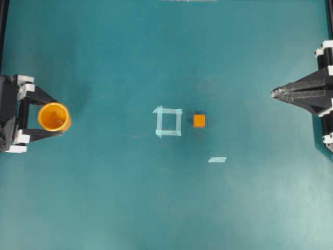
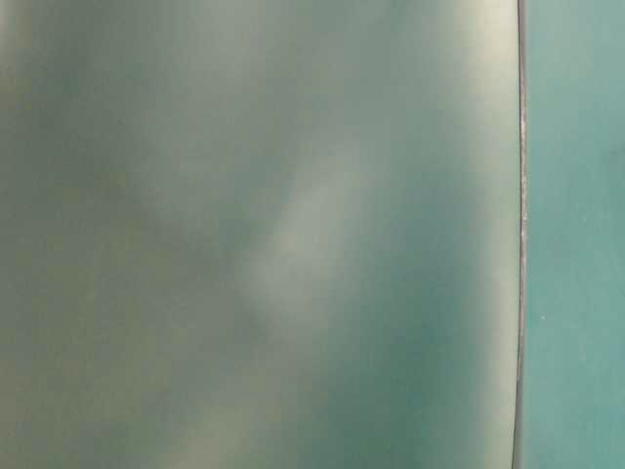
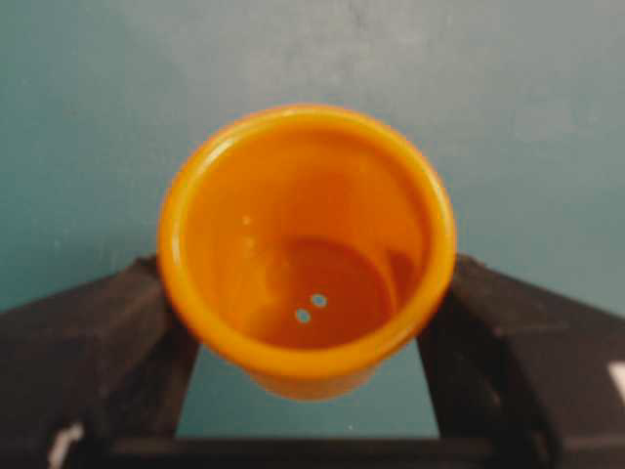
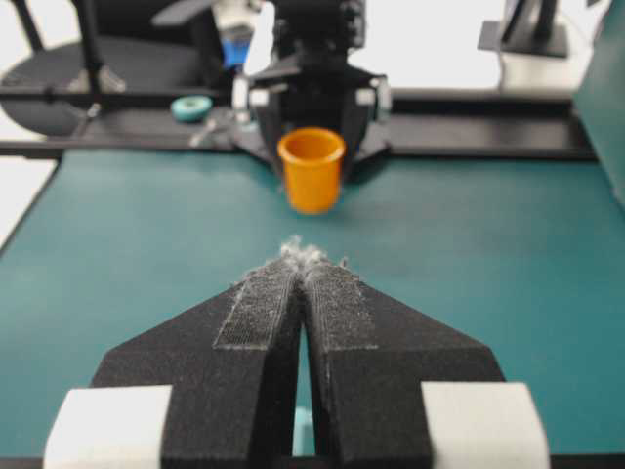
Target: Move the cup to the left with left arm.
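The orange-yellow cup (image 1: 54,116) is held up off the table at the far left. My left gripper (image 1: 58,116) is shut on it, one black finger pressing each side. The left wrist view looks down into the cup (image 3: 307,244), and the fingers (image 3: 146,322) touch its wall on both sides. From the right wrist view the cup (image 4: 311,168) is far across the table, in front of the left arm. My right gripper (image 1: 274,93) is at the far right, shut with nothing in it; its padded fingertips (image 4: 305,259) meet.
A small orange cube (image 1: 199,120) lies just right of a pale tape square (image 1: 168,122) at the table's middle. A short tape strip (image 1: 217,159) lies nearer the front. Teal table (image 1: 166,208) stretches between the two arms. Black frame rails run behind the left arm.
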`<control>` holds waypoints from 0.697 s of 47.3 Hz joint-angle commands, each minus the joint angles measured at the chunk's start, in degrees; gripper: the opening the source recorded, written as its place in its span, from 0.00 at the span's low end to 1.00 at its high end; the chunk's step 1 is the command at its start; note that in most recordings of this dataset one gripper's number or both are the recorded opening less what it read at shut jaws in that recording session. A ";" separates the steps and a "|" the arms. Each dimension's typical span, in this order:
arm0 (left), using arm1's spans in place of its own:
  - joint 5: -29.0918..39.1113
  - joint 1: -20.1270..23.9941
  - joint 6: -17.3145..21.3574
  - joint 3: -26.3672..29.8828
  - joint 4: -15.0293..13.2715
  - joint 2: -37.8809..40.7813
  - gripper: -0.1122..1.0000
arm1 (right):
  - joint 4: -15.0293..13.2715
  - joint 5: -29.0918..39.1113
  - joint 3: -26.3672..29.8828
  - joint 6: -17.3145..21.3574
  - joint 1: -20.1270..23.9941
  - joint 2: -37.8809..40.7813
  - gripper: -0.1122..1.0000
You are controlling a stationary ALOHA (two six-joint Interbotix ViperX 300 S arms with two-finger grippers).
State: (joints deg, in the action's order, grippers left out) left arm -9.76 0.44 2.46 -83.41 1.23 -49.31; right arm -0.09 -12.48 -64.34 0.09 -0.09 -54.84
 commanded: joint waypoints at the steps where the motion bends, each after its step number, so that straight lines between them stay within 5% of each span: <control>1: 0.00 -0.09 0.09 0.18 0.18 -1.93 0.68 | 0.00 -0.35 1.67 0.18 0.00 0.35 0.10; 33: 0.79 -0.09 0.35 -0.35 0.18 -0.44 0.68 | 0.00 -0.35 1.67 0.09 0.00 0.35 0.10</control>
State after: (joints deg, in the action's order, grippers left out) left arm -8.96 0.44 2.72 -84.20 1.23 -50.36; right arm -0.09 -12.48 -64.34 0.18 -0.09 -54.76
